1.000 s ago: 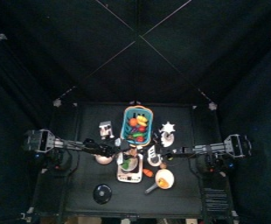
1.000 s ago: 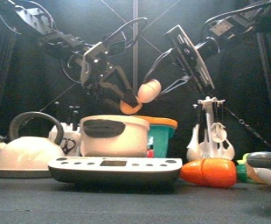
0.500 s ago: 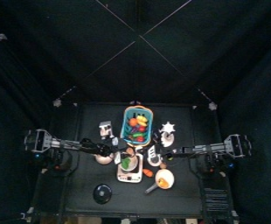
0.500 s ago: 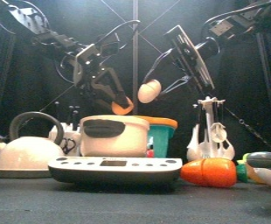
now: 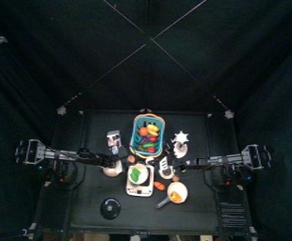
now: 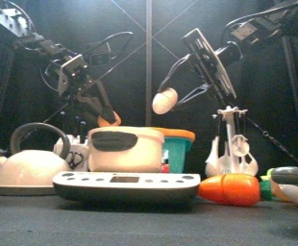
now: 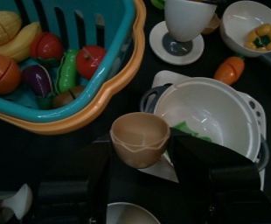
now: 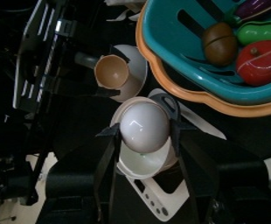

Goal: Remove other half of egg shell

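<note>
The left gripper (image 7: 142, 166) is clamped on a tan half shell (image 7: 141, 138) with its hollow facing the camera, and it looks empty. The right gripper (image 8: 144, 131) holds the white egg (image 8: 144, 125) between its fingers, above the bowl (image 7: 208, 114) on the scale (image 6: 126, 185). Something green lies in the bowl — I cannot tell what. The teal basket (image 7: 114, 66) beside it contains toy fruit and vegetables: a banana, a tomato, other pieces.
</note>
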Action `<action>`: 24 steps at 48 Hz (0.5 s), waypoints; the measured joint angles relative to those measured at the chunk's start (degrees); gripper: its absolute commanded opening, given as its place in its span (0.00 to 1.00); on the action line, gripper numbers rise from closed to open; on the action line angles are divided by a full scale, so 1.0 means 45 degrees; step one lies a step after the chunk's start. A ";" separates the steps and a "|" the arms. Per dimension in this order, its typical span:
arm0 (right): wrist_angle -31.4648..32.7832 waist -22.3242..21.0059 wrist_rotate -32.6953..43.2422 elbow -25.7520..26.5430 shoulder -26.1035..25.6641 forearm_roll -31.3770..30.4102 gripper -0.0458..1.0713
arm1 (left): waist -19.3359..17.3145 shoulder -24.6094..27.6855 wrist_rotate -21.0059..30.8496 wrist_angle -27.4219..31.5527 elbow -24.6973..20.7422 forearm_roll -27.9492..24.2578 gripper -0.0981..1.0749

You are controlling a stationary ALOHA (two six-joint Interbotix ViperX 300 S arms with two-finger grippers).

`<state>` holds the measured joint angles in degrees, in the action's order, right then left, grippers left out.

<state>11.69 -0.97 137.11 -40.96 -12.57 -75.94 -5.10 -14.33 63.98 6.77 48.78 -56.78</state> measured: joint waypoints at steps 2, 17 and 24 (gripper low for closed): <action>0.0000 0.0000 0.0000 0.0000 0.0000 0.0000 0.58 | -0.0039 0.0000 0.0000 0.0059 0.0020 0.0000 0.74; 0.0000 0.0000 0.0000 -0.0020 0.0000 -0.0059 0.58 | -0.0234 -0.0156 -0.0020 0.1172 0.0605 0.0137 0.75; 0.0000 0.0000 -0.0020 -0.0020 0.0000 -0.0078 0.58 | -0.0234 -0.0195 -0.0020 0.1445 0.0703 0.0273 0.78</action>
<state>11.69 -0.97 137.02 -41.04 -12.57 -76.29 -6.15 -15.21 63.90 13.27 51.94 -55.55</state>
